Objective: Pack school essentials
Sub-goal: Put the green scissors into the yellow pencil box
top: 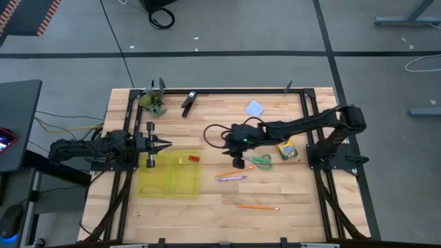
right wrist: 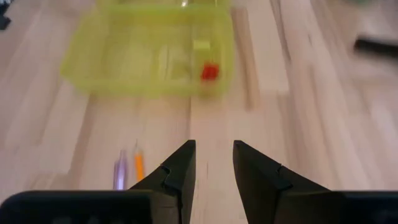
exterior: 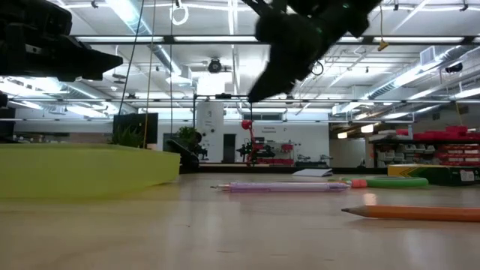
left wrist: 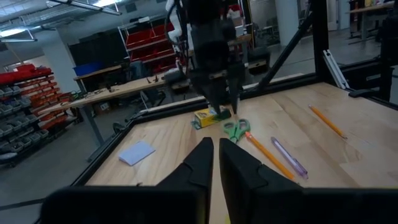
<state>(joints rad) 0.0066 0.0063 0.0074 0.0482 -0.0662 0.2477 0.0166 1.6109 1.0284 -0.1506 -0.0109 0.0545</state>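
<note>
We count two orange pencils: one [top: 259, 207] lies alone toward the table's [top: 310, 213] near edge, the other [top: 229, 173] at mid-table beside the single purple pen [top: 234, 178]. There is one pair of green-handled scissors [top: 259, 161], one yellow crayon box [top: 286, 149] and one pale blue square notepad [top: 255, 107] near the far edge. One yellow-green tray [top: 169, 182] holds one tiny red eraser [top: 194, 158]. At the far edge we see one black oblong tool [top: 188, 102] and one green leafy clump [top: 154, 102].
</note>
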